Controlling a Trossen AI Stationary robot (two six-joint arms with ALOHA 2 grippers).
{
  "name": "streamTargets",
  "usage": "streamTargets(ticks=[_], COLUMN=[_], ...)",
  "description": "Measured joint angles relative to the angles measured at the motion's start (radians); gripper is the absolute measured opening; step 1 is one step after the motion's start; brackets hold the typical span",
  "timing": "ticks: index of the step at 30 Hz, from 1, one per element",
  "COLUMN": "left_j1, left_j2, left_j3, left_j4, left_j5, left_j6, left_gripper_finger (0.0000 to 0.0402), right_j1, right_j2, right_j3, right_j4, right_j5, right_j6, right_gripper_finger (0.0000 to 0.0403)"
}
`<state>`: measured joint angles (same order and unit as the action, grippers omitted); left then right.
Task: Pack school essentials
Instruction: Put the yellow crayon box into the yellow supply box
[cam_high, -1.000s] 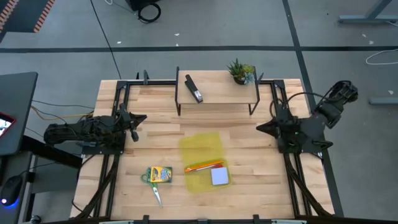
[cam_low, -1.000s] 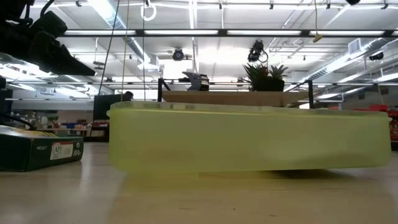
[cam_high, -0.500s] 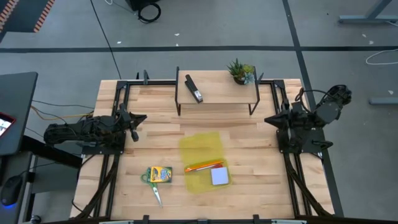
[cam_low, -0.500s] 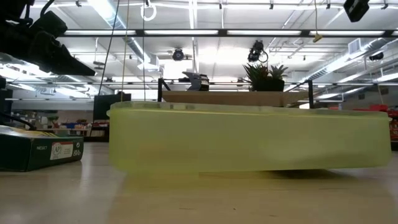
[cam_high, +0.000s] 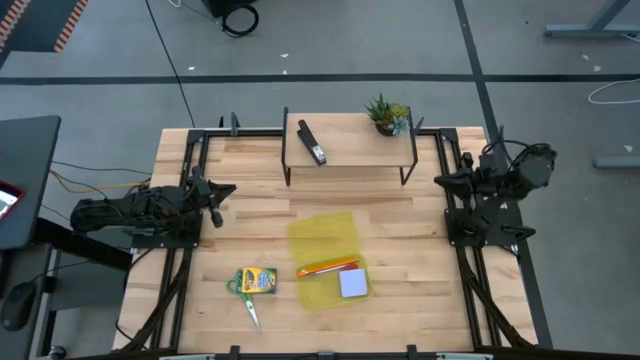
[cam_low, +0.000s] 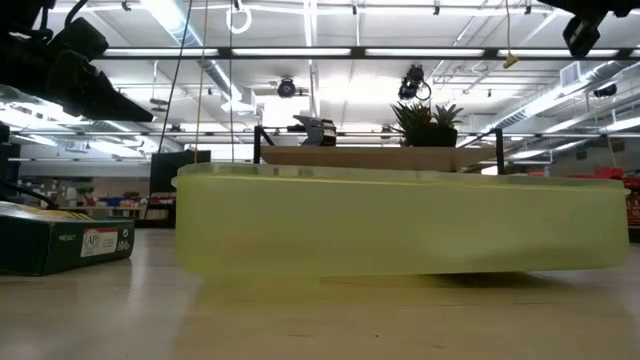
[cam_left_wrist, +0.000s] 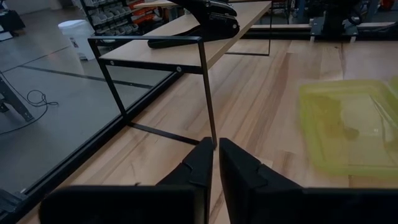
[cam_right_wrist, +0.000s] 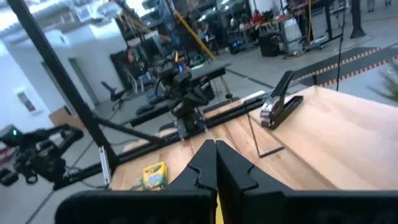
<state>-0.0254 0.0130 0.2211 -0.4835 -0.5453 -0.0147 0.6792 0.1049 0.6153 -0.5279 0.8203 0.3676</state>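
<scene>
Left gripper (cam_high: 222, 190) — fingers together, empty, at table's left edge. Right gripper (cam_high: 443, 181) — fingers together, at right edge. Crayon box (cam_high: 257, 281), scissors (cam_high: 250, 310) — near side of left gripper, beside yellow tray (cam_high: 322, 232) holding pencils (cam_high: 328, 267), notepad (cam_high: 353, 284).

Legible text: "AP" on the crayon box (cam_low: 62, 241).
</scene>
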Motion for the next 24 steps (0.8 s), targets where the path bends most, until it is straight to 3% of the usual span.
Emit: streamTargets(ticks=[7, 24], left_j1=[0.000, 0.000], left_j2=[0.000, 0.000], left_j3=[0.000, 0.000], left_j4=[0.000, 0.000], left_j5=[0.000, 0.000], left_j6=[0.000, 0.000], left_gripper_finger=[0.0033, 0.0037], right_j1=[-0.001, -0.003], right_j2=[-0.103, -0.103], right_j3=[-0.029, -0.142], right_j4=[0.000, 0.007], right_j5=[0.047, 0.094], right_j6=[-0.028, 0.080], right_gripper_finger=[0.0006, 0.0006])
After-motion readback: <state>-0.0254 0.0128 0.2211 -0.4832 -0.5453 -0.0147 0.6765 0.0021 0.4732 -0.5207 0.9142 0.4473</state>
